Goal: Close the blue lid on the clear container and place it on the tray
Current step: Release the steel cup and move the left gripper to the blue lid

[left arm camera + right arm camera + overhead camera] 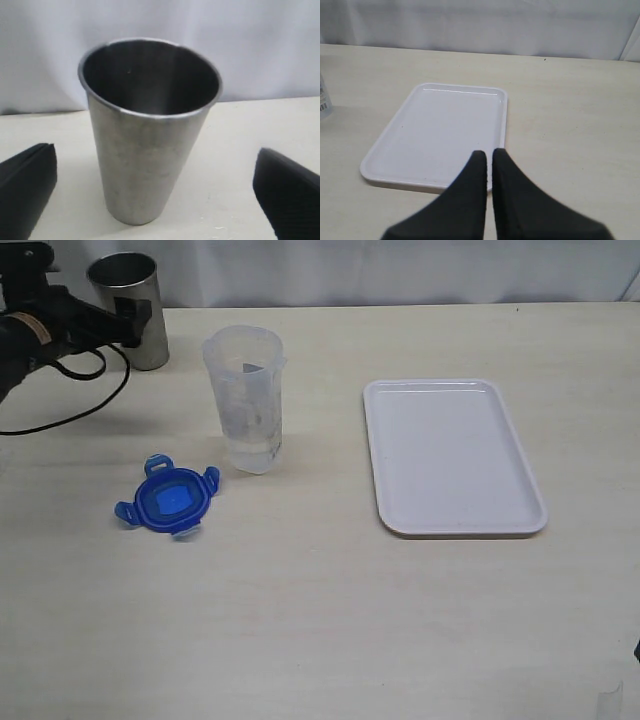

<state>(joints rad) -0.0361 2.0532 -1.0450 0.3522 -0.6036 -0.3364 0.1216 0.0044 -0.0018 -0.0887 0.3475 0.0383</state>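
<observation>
- Pale table fills the foreground, and the first thing on it is the blue lid. It lies flat with its four flaps splayed outward, just in front of the container and to its left. Unlatched like this, it looks ready to be lifted and pressed on.
- White and bare, the tray sits to the right, well apart from lid and container, with nothing set on it yet.
- Seen from its own wrist, the right gripper hangs over the tray's rim, fingers pressed together on nothing. It is probably just parked there.
- Further back, the clear container stands upright on the table with its mouth uncovered, between lid and tray. It will likely tip easily, being tall and narrow, so pressing the lid down calls for a steadying hold.
- Farthest, at the back left, a steel cup stands upright. The left gripper faces it with jaws spread wide either side, not touching. The cup is not part of this job, so that arm must swing forward to the lid.
</observation>
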